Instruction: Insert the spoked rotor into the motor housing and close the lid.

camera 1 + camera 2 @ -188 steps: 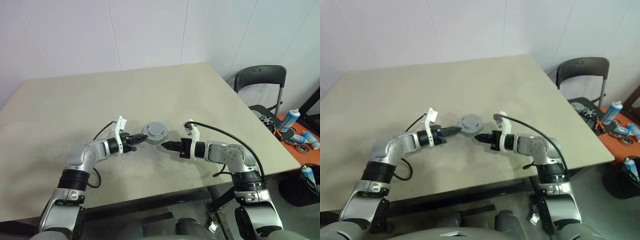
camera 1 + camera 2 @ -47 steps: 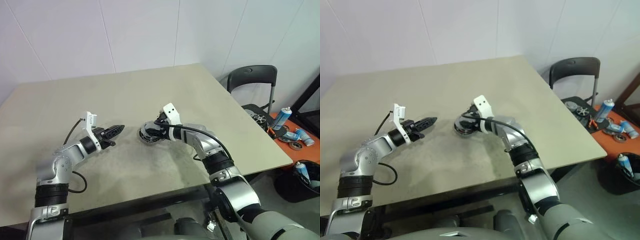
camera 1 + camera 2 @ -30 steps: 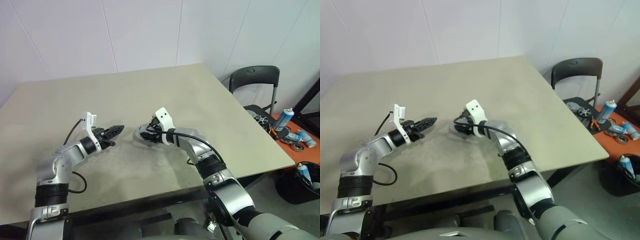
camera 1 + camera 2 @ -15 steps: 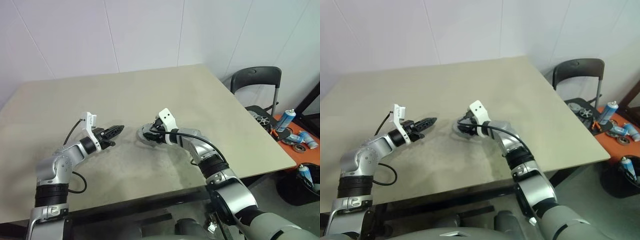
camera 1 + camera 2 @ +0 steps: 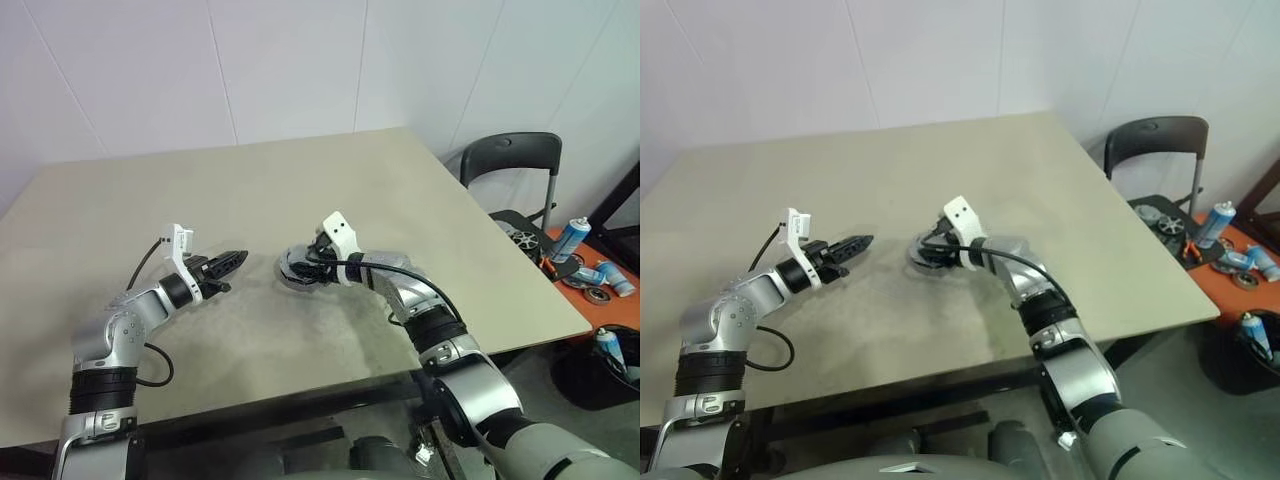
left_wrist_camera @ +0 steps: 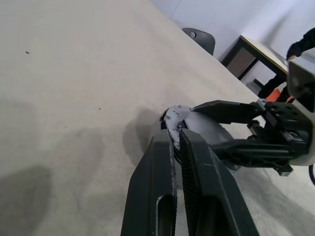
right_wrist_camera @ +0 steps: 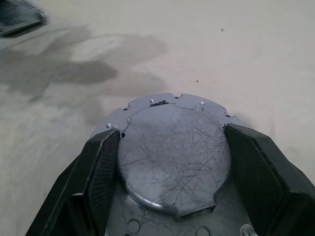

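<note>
worktop [image 5: 420, 200]: bare but for the stack mid-surface | lid [image 7: 172, 152]: seated on the housing, closing looks done | right hand [image 7: 172, 162]: fingers straddle the lid, wrist just rolled, twisting it home? | left hand [image 5: 232, 262]: pinched shut, empty, hovering nearby

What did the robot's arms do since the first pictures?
The right end effector moved in from beside the lid and now has a finger on each side of it. The left end effector pulled away to the left, shut and empty. The lid stayed on the table.
</note>
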